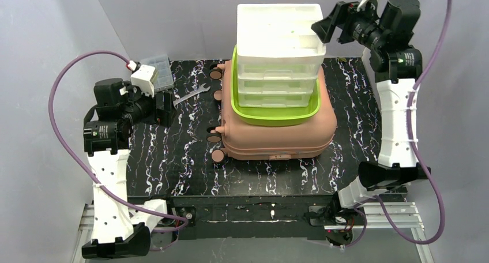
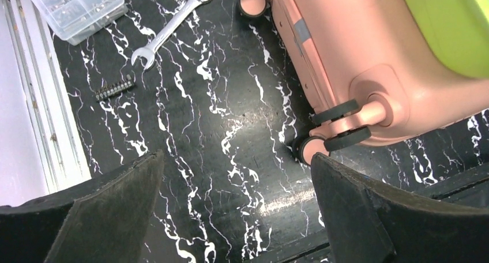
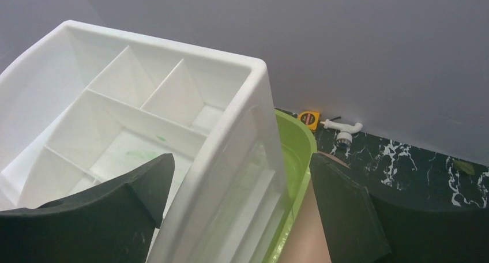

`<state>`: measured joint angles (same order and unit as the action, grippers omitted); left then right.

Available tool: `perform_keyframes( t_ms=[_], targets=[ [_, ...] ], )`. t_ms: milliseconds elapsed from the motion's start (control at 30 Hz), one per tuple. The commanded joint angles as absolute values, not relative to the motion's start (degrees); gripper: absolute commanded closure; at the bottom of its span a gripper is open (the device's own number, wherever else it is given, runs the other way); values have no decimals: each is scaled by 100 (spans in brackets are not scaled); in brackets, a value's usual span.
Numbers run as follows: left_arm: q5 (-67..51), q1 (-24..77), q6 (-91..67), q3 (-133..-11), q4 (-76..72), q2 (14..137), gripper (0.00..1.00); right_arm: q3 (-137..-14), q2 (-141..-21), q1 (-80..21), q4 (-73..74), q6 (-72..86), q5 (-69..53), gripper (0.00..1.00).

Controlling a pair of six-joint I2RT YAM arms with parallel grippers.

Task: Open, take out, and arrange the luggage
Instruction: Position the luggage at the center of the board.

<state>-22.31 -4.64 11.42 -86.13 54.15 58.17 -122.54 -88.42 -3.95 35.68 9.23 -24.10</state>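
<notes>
The luggage [image 1: 277, 141], a salmon-pink hard-shell suitcase, lies flat and closed on the black marbled table, its wheels [image 2: 340, 127] facing left. A lime-green tray [image 1: 271, 117] rests on its shell, and a white drawer organizer [image 1: 279, 38] stands in the tray. My left gripper [image 2: 236, 182] hangs open over bare table just left of the wheels, with nothing between its fingers. My right gripper [image 3: 239, 182] is open at the organizer's [image 3: 115, 119] far right corner. One finger is over its compartments, the other outside over the tray [image 3: 294, 153] and luggage [image 3: 300, 234].
A wrench [image 2: 173, 23], a clear parts box [image 2: 75, 6] and a strip of bits [image 2: 114, 90] lie at the table's far left. A yellow tape measure [image 3: 309, 118] and a white tap fitting [image 3: 344, 130] sit by the back wall.
</notes>
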Motion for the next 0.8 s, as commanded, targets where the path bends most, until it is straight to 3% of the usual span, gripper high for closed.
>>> perform_keyframes(
  t_ms=[0,267,467,600,767],
  targets=[
    [-2145,-468,1206,-8228,5119,5420,1,-12703,-9135,-886,3539,716,-1601,4],
    [-2461,-632,1040,-8040,4909,5315,1,-12235,-8561,-1379,3294,254,-859,8],
    [-2957,-606,416,-9204,4641,6077,1,-11324,-7956,-1380,2614,422,-1332,5],
    [-3252,-388,-142,-10023,4450,6666,1,-11455,-8051,-1382,2706,705,-1404,14],
    [-2791,157,-620,-10851,4141,7302,1,-11455,-8110,-1380,2695,742,-1154,21]
  ],
)
